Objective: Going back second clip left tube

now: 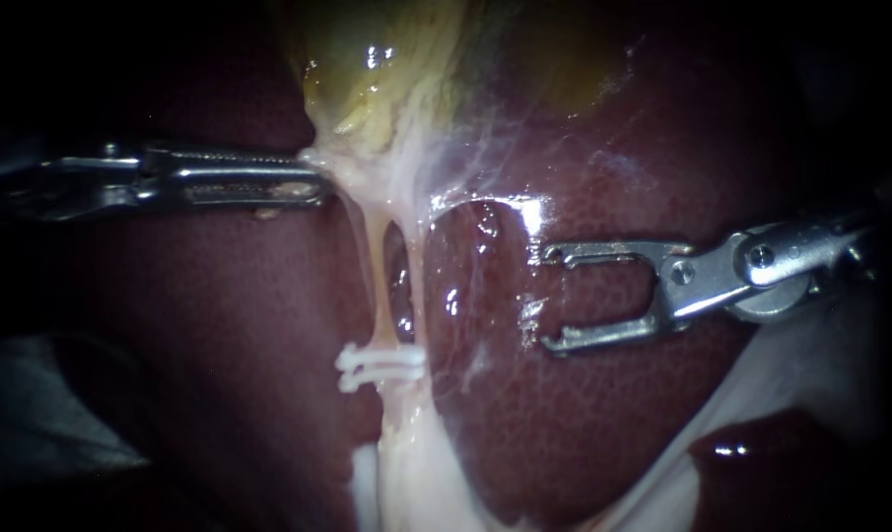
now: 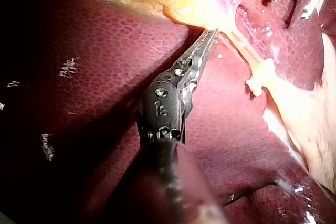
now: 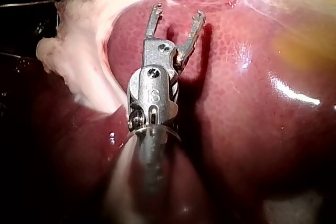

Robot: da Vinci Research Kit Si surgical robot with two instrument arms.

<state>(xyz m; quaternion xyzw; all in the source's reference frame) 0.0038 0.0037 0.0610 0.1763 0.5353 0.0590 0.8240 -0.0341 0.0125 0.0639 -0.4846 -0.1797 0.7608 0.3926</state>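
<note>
Two thin pale tubes run down from the yellowish gallbladder across the dark red liver. The left tube carries two white clips low down, which also reach across the right tube. My left instrument is shut on pale tissue at the gallbladder's neck and holds it taut; the left wrist view shows its jaws closed on that tissue, with the clips beyond. My right instrument hovers over the liver right of the tubes, jaws wide open and empty.
Pale filmy tissue spreads from the gallbladder over the liver. A whitish band of tissue lies under the right instrument's shaft. In the right wrist view a thick pale strand lies beside the jaws.
</note>
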